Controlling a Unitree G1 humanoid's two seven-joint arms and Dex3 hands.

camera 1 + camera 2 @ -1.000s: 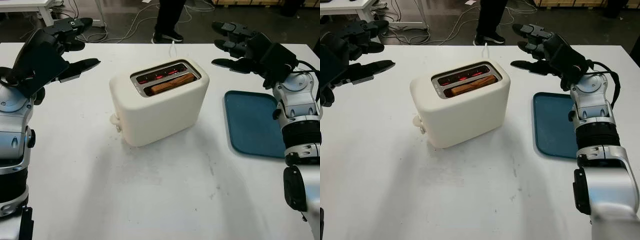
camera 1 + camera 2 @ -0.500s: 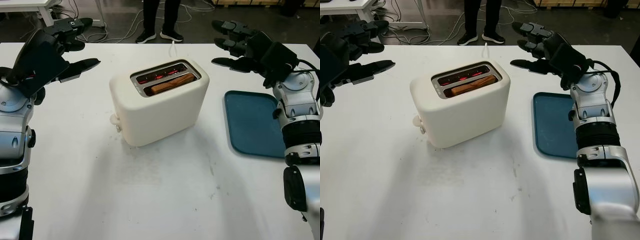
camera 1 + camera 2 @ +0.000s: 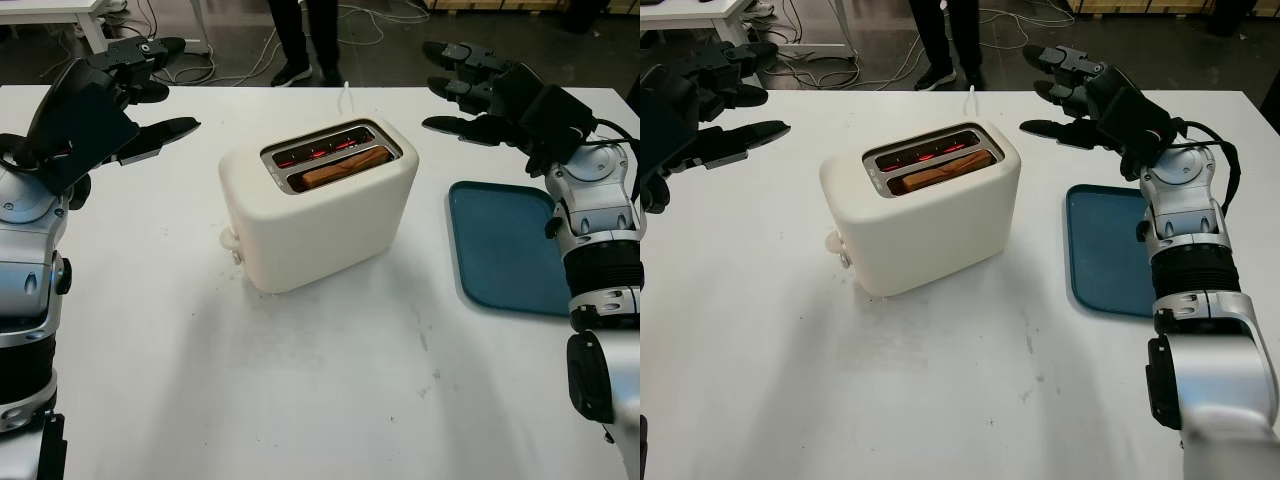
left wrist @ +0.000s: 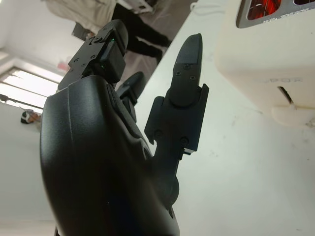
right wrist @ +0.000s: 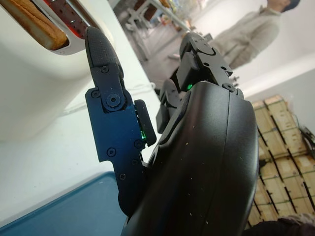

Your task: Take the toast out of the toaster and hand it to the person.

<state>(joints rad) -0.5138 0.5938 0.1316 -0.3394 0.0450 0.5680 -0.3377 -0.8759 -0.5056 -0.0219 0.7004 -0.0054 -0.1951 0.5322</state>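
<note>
A cream toaster (image 3: pixel 320 215) stands at the middle of the white table. A slice of brown toast (image 3: pixel 343 167) sits in its nearer slot; the farther slot glows red. My left hand (image 3: pixel 150 95) is open, raised above the table's far left, well apart from the toaster. My right hand (image 3: pixel 465 90) is open too, held above the far right of the table, just right of the toaster's top. A person's legs (image 3: pixel 295 35) stand beyond the table's far edge. The right wrist view catches the toast (image 5: pixel 37 22) close by.
A dark blue tray (image 3: pixel 510 245) lies flat on the table to the right of the toaster, under my right forearm. The toaster's white cord (image 3: pixel 347 95) runs off the far edge. Cables litter the floor behind the table.
The person behind the table has stepped to the left. Both of my hands and the toaster have stayed where they were.
</note>
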